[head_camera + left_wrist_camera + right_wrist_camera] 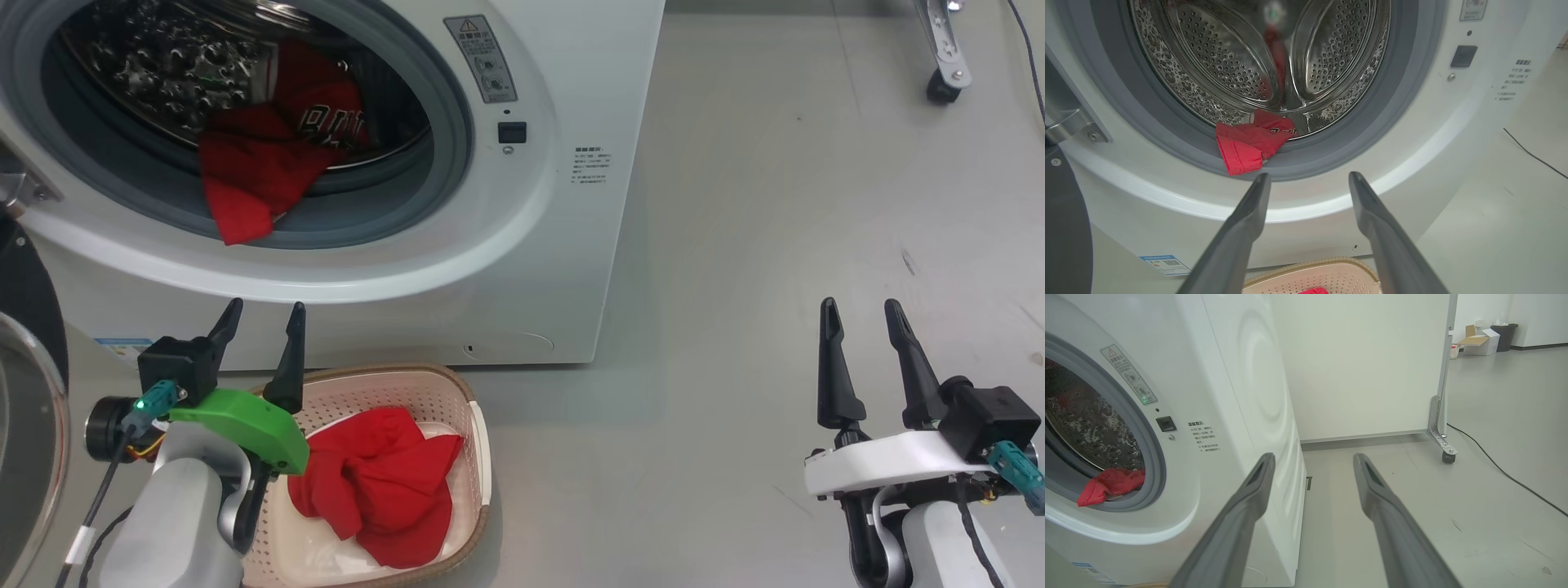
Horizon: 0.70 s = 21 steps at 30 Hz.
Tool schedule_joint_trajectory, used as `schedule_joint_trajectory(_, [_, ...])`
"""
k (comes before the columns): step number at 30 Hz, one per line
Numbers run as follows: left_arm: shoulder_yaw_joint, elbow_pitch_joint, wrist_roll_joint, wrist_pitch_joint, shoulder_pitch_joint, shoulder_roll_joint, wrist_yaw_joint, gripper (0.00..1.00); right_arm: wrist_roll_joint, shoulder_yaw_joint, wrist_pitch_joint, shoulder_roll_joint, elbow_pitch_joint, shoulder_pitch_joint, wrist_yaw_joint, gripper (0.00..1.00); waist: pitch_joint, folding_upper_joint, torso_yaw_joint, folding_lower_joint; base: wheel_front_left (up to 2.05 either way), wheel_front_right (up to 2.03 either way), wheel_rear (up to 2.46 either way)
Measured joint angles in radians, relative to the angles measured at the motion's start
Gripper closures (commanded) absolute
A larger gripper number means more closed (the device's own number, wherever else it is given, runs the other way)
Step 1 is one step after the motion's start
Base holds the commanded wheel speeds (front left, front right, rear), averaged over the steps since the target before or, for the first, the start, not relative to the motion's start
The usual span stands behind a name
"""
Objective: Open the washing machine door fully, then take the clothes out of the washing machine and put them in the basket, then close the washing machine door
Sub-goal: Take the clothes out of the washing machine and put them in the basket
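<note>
I find both released: left gripper [267, 306] poised above the basket's [473, 408] rear rim, facing the clothes [261, 171] on the drum's lip, right gripper [864, 304] idle.

Floor [1494, 396]: smooth grey, scuffed, with a few dark marks. White partition panel [1363, 363] stands on a metal bracket foot with a caster [1447, 456]. Black cable [1506, 473] runs along the floor beside it. Far end by the white wall [1539, 314]: open cardboard box [1480, 341], dark bin [1504, 335], and a small pale container [1453, 351], possibly perforated, too far to tell.
</note>
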Motion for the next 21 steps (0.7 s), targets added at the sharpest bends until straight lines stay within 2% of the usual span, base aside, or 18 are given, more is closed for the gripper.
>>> schedule_joint_trajectory(11, [0.018, -0.153, 0.043, 0.000, 0.096, -0.003, 0.007, 0.00, 0.000, -0.008, 0.000, 0.001, -0.006, 0.042, 0.000, 0.00, -0.063, 0.0000, 0.060, 0.0000, 0.00, 0.00, 0.00])
schedule_joint_trajectory(21, [0.027, -0.235, 0.058, 0.000, 0.183, -0.018, 0.017, 0.00, 0.008, -0.001, 0.000, 0.002, -0.012, 0.048, 0.001, 0.00, -0.082, 0.0000, 0.067, 0.0000, 0.00, 0.00, 0.00])
